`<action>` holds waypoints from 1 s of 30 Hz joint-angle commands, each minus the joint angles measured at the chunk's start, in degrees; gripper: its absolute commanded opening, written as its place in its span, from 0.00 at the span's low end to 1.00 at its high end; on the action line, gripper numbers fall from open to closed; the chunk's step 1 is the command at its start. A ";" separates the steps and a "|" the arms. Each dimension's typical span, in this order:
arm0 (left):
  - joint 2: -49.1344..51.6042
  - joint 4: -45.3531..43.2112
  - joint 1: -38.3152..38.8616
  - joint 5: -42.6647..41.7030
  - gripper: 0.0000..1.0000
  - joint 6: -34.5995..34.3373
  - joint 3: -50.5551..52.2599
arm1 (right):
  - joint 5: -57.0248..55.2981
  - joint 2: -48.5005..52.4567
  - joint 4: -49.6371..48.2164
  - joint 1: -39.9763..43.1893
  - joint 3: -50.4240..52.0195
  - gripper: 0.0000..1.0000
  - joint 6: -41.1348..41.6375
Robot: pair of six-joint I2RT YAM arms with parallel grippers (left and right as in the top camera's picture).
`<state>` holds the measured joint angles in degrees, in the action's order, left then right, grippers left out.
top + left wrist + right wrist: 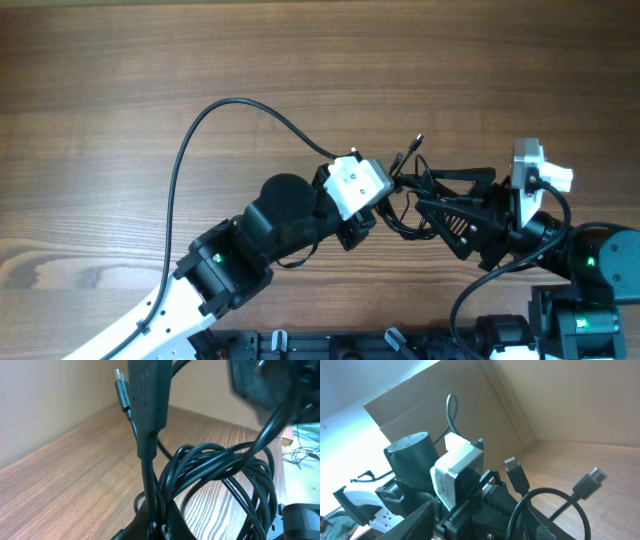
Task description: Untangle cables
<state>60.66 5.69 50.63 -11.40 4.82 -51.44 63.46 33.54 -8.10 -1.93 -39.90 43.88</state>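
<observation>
One tangled bundle of thin black cables point(408, 205), two plug ends point(516, 478) showing, is right of centre over the brown wooden table point(150, 80). Two grippers meet there: the left gripper point(147, 400) is clenched; the right gripper point(425, 197) is half-parted astride the bundle, and I cannot tell if it grips.

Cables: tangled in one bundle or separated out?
Tangled in one bundle. The left wrist view shows the cables as overlapping loops in a single coil; overhead they form one clump.
</observation>
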 commanded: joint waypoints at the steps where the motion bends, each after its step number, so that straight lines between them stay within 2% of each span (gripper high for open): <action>1: 0.22 2.97 0.26 5.16 0.04 -0.81 -0.33 | 0.92 0.07 -2.80 -0.24 -1.11 0.55 1.55; 6: 0.22 8.59 0.26 14.14 0.04 -2.75 -0.33 | 0.92 0.07 -5.18 -0.24 -1.11 0.55 1.55; 11: 0.22 11.45 0.26 16.52 0.04 -2.86 -0.33 | 0.90 0.04 -7.13 -0.24 -1.11 0.54 1.73; 13: 0.22 13.49 0.26 23.67 0.04 -7.34 -0.33 | 0.87 0.07 -7.91 -0.24 -1.11 0.54 1.70; 15: 0.22 13.62 0.26 26.05 0.04 -8.79 -0.33 | 0.90 0.07 -7.82 -0.24 -1.11 0.54 1.66; 19: 0.20 12.11 0.26 26.01 0.04 -8.81 -0.33 | -0.28 0.11 -6.03 -0.24 -1.07 0.54 1.03; 23: 0.17 9.29 0.26 22.84 0.04 -8.68 -0.33 | -9.31 0.66 7.19 -0.24 -1.03 0.55 -2.91; 27: -1.20 8.33 0.26 14.08 0.04 -1.42 -0.33 | -17.94 0.94 14.19 -0.24 -1.03 0.69 -10.78; 30: -3.78 8.70 0.26 10.67 0.04 2.51 -0.33 | -21.29 0.98 16.15 -0.24 -1.03 0.71 -13.29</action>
<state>60.31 14.63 50.68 4.49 2.24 -51.48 47.18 34.30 7.14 -2.00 -40.38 35.03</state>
